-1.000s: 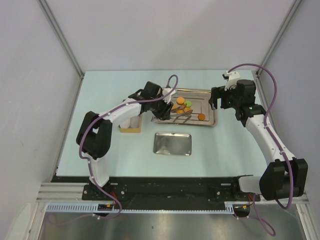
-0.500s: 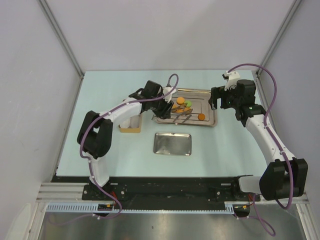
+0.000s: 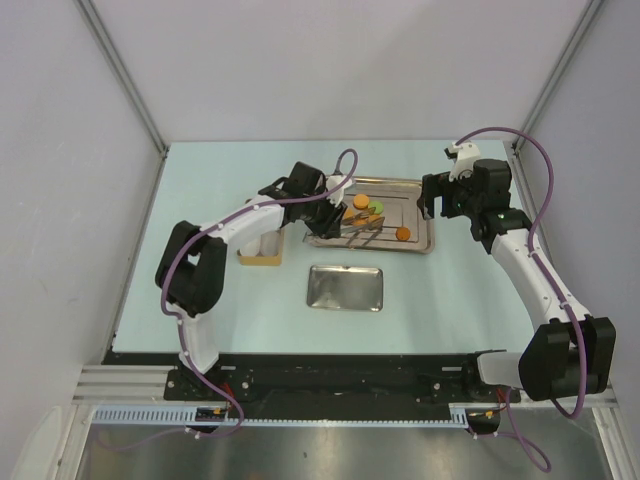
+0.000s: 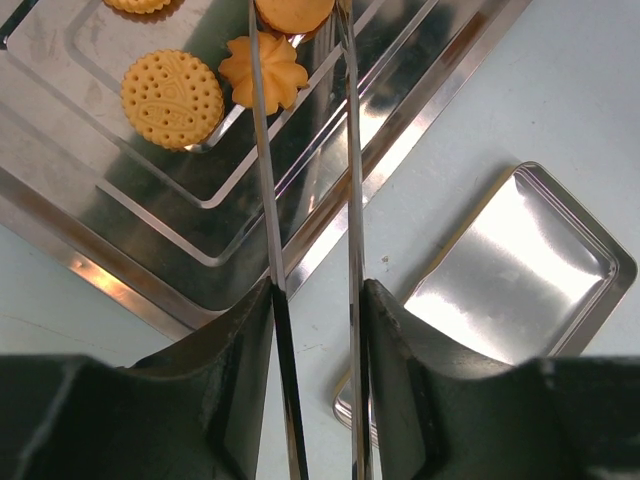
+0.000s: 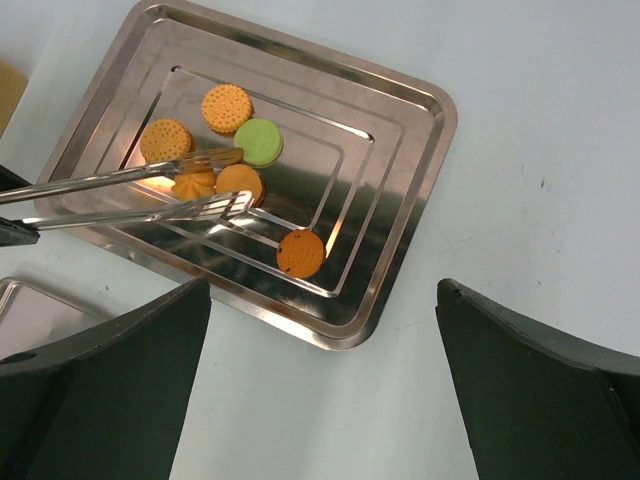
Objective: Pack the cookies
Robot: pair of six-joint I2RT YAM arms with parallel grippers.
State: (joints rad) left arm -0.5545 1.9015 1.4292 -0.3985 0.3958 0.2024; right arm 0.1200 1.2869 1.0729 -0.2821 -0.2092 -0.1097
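Note:
Several cookies lie in the large steel tray [image 3: 415, 200]: round orange ones [image 5: 227, 108] [image 5: 165, 140], a green one [image 5: 259, 142], a flower-shaped one [image 5: 195, 183] and a speckled one [image 5: 301, 253]. My left gripper [image 3: 328, 213] [image 4: 317, 290] is shut on metal tongs [image 5: 120, 195]. The tongs' open tips straddle an orange cookie [image 5: 240, 183] [image 4: 293, 12]. My right gripper [image 3: 432, 198] [image 5: 320, 290] is open and empty, hovering by the tray's right edge.
A small empty steel tray [image 3: 345, 288] [image 4: 520, 270] lies in front of the large one. A cardboard box with white paper cups [image 3: 262, 250] stands left of the trays, under the left arm.
The left gripper has closed slightly further on the tongs. The right arm has not moved.

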